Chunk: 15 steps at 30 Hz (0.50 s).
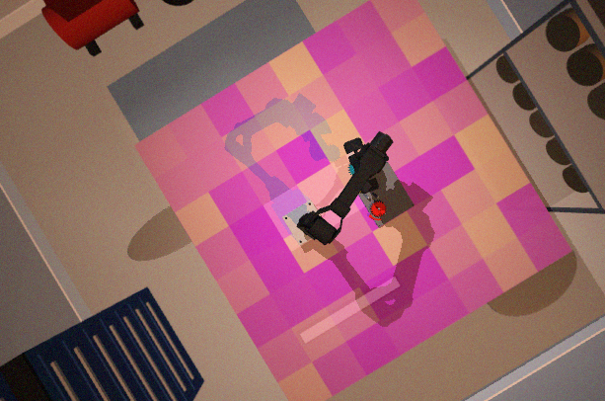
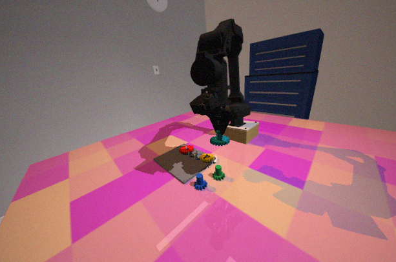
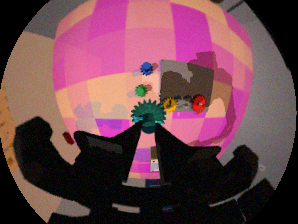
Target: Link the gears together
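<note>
Teal gear (image 1: 351, 169) (image 2: 219, 141) (image 3: 148, 114) pinched in my fingers (image 1: 353, 159) (image 2: 219, 131), inward from the table's edges (image 1: 259, 348) (image 2: 48, 155) — keep it level, centre over peg, then lower.

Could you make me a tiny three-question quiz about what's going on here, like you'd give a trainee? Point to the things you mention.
1. True or false: the tool (image 2: 219, 131) (image 3: 148, 124) is holding the teal gear (image 1: 351, 169) (image 2: 219, 141) (image 3: 148, 114).
2. Which gear already sits on the grey board (image 1: 399, 195) (image 2: 170, 161) (image 3: 185, 85) with the yellow one (image 2: 207, 157) (image 3: 170, 104)?
A) blue B) red C) green
3. Fill in: the two loose gears standing on the table are blue and ____.

Key: 1 true; 2 B; 3 green
</note>
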Available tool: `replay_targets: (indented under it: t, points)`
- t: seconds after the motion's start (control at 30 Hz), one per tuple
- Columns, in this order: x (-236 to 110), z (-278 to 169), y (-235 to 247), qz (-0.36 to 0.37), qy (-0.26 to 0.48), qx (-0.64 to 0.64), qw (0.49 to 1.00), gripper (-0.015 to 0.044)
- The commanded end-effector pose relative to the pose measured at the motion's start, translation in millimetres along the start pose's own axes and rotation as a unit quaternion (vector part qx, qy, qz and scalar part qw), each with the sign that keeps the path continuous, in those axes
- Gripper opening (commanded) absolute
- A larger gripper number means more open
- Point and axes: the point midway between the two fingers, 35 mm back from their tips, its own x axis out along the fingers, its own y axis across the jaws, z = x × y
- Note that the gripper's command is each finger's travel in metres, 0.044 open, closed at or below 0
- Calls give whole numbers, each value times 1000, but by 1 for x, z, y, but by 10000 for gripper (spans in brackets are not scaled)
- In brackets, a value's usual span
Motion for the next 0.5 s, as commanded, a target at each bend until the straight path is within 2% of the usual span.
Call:
replay_targets:
  t: [0.0,0.47]
  points:
    - [4,2,-8,-3,0,0,1000,0]
    - [15,11,-36,-5,0,0,1000,0]
